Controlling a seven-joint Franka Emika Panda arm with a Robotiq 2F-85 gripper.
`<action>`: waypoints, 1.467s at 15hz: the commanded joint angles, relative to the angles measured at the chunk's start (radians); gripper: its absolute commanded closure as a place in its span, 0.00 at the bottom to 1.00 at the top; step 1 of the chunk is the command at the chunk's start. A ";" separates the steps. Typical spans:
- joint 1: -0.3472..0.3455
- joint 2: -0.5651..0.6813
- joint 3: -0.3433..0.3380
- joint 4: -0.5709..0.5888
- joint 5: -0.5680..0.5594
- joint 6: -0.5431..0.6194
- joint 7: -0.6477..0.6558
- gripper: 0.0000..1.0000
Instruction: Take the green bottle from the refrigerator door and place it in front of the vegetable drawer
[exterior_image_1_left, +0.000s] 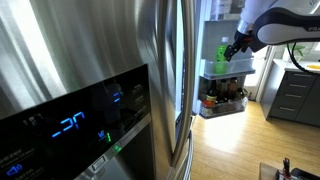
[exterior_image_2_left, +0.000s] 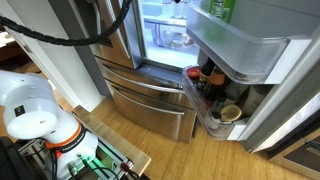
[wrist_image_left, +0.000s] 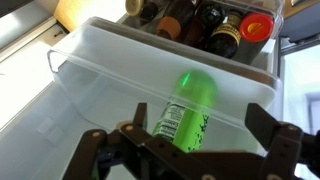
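Observation:
The green bottle stands in the translucent upper shelf bin of the refrigerator door. In the wrist view my gripper is open, with its two dark fingers wide apart on either side of the bottle and not touching it. In an exterior view the gripper hangs just beside the bottle at the door shelf. Only the bottle's lower part shows in an exterior view. The vegetable drawer is in view.
Dark brownish jars and a red-lidded one fill the lower door rack. A stainless steel door with a blue display fills the foreground. Grey cabinets stand behind on the wooden floor.

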 joint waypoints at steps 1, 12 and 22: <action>-0.016 0.001 -0.027 -0.011 -0.007 0.106 0.013 0.00; -0.112 0.034 -0.016 -0.076 -0.056 0.356 0.107 0.00; -0.184 0.090 0.004 -0.101 -0.178 0.529 0.263 0.00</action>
